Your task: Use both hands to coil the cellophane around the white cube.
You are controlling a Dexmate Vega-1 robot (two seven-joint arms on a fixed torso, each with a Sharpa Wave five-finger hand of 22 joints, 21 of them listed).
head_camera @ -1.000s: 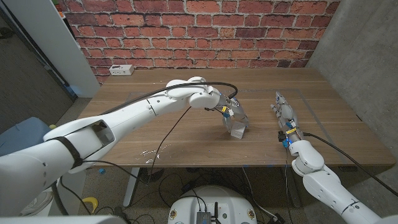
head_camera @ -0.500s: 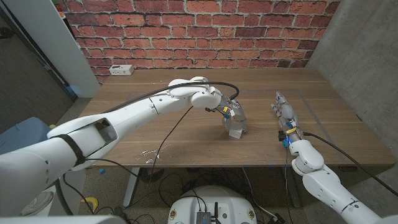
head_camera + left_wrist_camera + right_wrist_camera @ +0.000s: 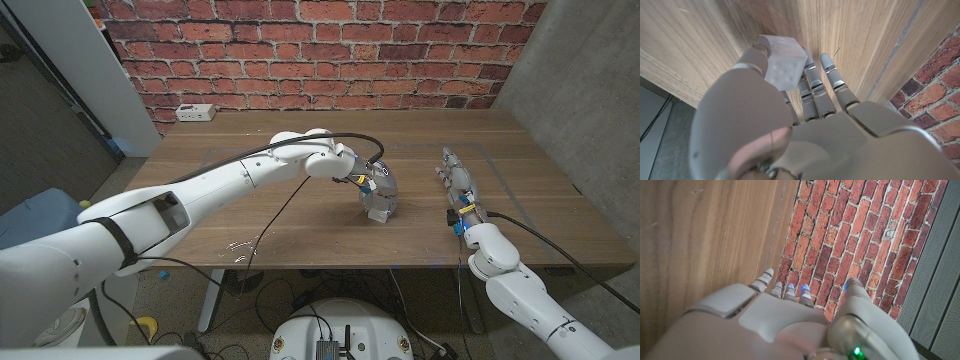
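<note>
**Left hand on the cube, right hand waiting**

Left hand (image 3: 378, 188): reaching in from about 8 o'clock, fingers clamped on the white cube (image 3: 381, 208). In the left wrist view the thumb sits on one face of the cube (image 3: 785, 61) and the other fingers (image 3: 812, 85) run along the opposite side. A pinch like that probably steadies the cube for wrapping.

The cube sits near the middle of the wooden table (image 3: 300, 225), toward the near edge; whether it touches the wood or is lifted slightly I can't tell.

Cellophane: a faint sheen around the cube may be it, not clear enough to say.

Right hand (image 3: 458, 182): at 3 o'clock from the cube, well apart, fingers straight, holding nothing. Seemingly parked until needed.

A white power strip (image 3: 194, 112) lies at the far edge, toward 10 o'clock.
</note>
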